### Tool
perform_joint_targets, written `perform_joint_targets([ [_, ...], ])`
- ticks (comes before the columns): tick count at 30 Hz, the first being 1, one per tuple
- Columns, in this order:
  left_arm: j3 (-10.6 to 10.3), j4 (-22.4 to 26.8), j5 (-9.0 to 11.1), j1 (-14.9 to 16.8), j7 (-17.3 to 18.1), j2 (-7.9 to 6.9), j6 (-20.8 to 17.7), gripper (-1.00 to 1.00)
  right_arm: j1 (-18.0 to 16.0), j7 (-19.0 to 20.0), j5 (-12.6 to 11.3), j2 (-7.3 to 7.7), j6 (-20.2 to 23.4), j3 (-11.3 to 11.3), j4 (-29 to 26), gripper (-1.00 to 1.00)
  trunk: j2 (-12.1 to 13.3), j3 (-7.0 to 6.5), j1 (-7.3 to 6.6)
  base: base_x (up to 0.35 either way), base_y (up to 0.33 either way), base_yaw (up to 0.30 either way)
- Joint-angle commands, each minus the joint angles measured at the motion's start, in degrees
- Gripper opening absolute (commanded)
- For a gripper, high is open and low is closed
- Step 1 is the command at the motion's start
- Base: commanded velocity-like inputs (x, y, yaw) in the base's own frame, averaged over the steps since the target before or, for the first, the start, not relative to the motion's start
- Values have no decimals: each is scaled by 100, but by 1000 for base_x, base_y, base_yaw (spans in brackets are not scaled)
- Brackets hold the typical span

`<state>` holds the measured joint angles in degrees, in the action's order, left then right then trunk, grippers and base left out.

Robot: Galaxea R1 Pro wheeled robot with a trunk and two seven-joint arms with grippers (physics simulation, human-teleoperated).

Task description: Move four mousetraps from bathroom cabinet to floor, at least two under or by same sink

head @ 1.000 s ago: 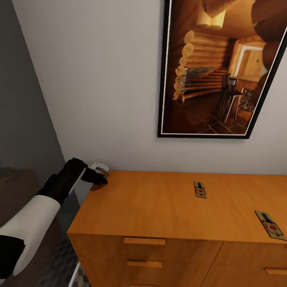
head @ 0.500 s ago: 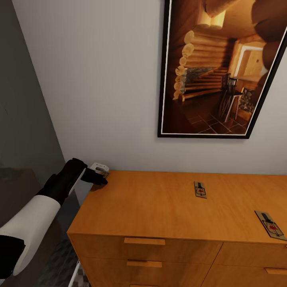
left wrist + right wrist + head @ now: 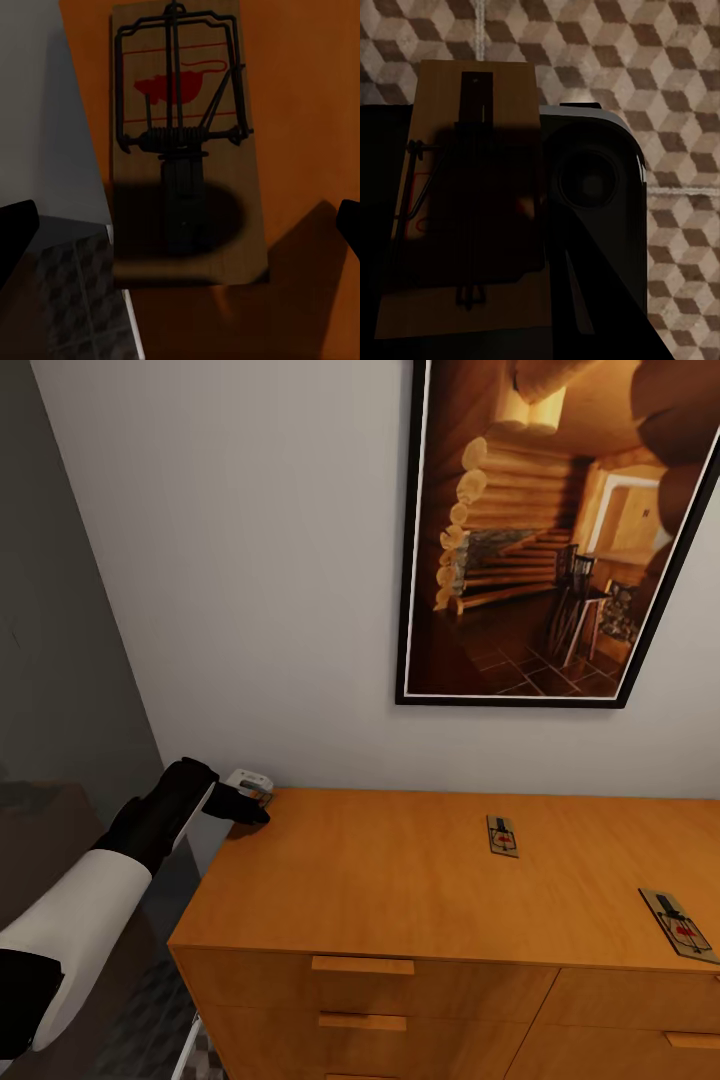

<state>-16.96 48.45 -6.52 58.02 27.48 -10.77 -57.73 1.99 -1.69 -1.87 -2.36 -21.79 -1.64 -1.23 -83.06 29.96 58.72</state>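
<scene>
Hiding corner mousetrap [image 3: 258,794]: left hand [image 3: 240,803].

On the flat top of the orange-brown wooden cabinet [image 3: 400,880], with bar handles on its drawer fronts, lie three mousetraps: one at the far left corner [image 3: 258,796], one near the middle toward the wall [image 3: 502,835], one at the right near the front edge [image 3: 678,925]. Each is a tan board with black wire spring and red mouse mark. A fourth mousetrap [image 3: 465,202] hangs above the cube-patterned bathroom floor [image 3: 660,60], shadowed.
</scene>
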Motion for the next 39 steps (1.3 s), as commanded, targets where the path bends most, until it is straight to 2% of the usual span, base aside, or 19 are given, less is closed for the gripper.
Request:
perform_joint_targets([
  [1, -18, -47, -84, -1, 56, -5, -6, 100, 3, -8, -33, -1, -9, -20, -9, -100, -2, 6, 1, 0, 0, 0],
  [24, -18, -149, -86, -1, 56, -5, -2, 100, 3, -6, -32, -4, -9, -20, -9, -100, -2, 6, 1, 0, 0, 0],
  [25, -18, -147, -86, -1, 56, -5, -2, -100, 3, -6, -33, -3, -9, -20, -9, -100, -2, 6, 1, 0, 0, 0],
  [39, -18, -143, -86, -1, 56, -5, -2, -100, 3, -8, -33, -7, -9, -20, -9, -100, -2, 6, 1, 0, 0, 0],
])
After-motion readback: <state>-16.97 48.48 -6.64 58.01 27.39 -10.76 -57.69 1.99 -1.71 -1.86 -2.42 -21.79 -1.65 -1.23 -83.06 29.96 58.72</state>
